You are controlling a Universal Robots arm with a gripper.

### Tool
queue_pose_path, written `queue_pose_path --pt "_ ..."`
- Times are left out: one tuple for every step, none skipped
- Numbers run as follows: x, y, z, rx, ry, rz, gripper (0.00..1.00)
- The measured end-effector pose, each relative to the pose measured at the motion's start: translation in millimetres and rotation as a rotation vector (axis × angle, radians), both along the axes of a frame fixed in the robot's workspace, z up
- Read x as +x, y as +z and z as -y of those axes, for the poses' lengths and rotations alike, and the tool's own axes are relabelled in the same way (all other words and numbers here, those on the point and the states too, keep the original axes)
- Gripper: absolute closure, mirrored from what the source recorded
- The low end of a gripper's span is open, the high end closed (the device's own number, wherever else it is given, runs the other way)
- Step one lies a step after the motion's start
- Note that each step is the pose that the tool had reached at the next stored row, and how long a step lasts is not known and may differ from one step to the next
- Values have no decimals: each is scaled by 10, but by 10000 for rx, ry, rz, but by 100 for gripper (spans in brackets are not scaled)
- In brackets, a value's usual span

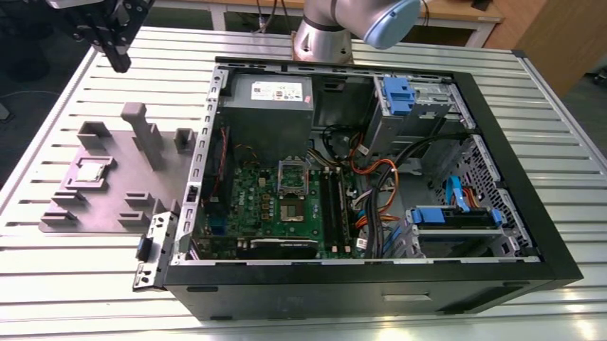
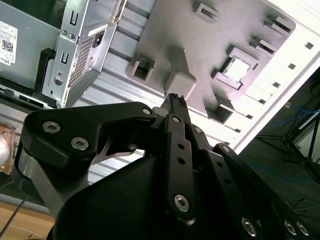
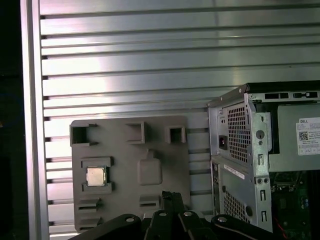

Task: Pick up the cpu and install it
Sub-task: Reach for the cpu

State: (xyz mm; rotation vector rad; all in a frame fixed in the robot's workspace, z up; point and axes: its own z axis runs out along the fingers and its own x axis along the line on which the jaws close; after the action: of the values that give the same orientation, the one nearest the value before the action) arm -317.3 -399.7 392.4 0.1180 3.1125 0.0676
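My gripper hangs above the far corner of the slatted table, at the exterior view's left. Its fingers are pressed together with nothing between them. Both wrist views look down past the same closed gripper.

The cpu lies flat in a square recess of the grey fixture plate, below me and well apart from my fingertips. The first wrist view looks straight down on the plate, with the cpu seated squarely in its recess. The second wrist view looks along my fingers at a slant, and there the cpu shines bright on the plate.

The exterior view looks into the open computer case. Inside are the green motherboard, the open socket with its frame raised, the grey power supply, and orange and blue cables.

A tall post rises from the plate between the cpu's recess and the case. From above it reads as a rounded block just beside the recess, and in the slanted view the post stands straight ahead of my tips. The case's metal corner stands close beside the plate.

Bare slats of the table lie open below me. Its edge runs past the plate on the side away from the case, with dark floor beyond.
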Motion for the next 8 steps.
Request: queue_pose_path --pt "-14 0 0 0 0 0 89" --pt "-27 0 0 0 0 0 89" --pt "-49 -1 0 0 0 0 89" --pt "-82 -4 0 0 1 0 89" --pt "-125 -9 0 1 1 1 89" --pt "-171 -15 0 0 1 1 89" --pt "-213 -22 -1 0 -3 1 89" --pt "-249 -27 -2 -1 -8 0 89"
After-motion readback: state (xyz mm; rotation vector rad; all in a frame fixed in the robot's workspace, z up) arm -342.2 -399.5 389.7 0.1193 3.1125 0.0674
